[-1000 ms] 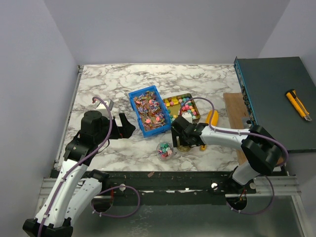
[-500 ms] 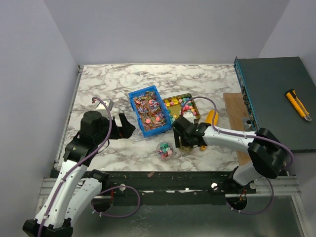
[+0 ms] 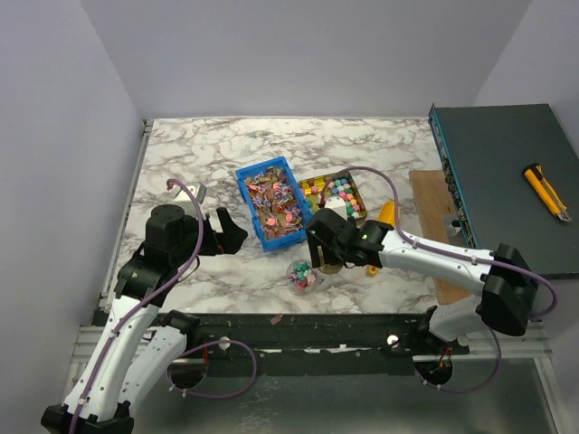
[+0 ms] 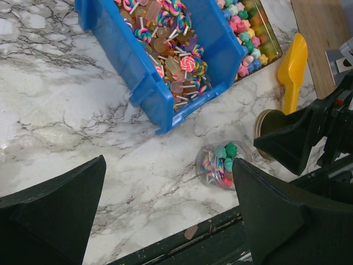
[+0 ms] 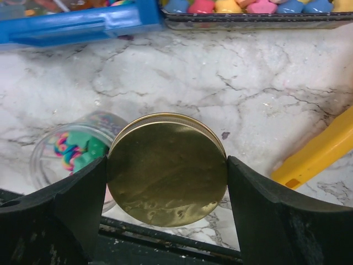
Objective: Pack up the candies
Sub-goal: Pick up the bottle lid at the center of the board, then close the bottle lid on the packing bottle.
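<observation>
I have the right gripper (image 3: pixel 324 251) closed on the gold lid (image 5: pixel 167 176), with one finger against each side of its rim. The left gripper (image 4: pixel 168 187) stands wide open and holds nothing. It hangs above the marble table (image 4: pixel 66 110), to the left of the blue bin (image 4: pixel 140 83). The next move depends on the clear jar (image 5: pixel 66 152). In the right wrist view it lies just left of the held lid, with its right edge hidden behind the lid, so the lid is offset to the right of the jar mouth. The lid is round, so no long axis has to be lined up. The right arm is much nearer the jar than the left. The jar appears to stand upright with its mouth uncovered, though its clear wall makes that hard to confirm. It holds a small mixed load of candies (image 4: pixel 220 163). Most of the wrapped candies lie in the blue bin, and the chunky pieces (image 4: pixel 245 27) sit in the metal tin (image 5: pixel 253 20) beside it. The yellow scoop (image 5: pixel 317 157) lies on the table to the right of the lid.
</observation>
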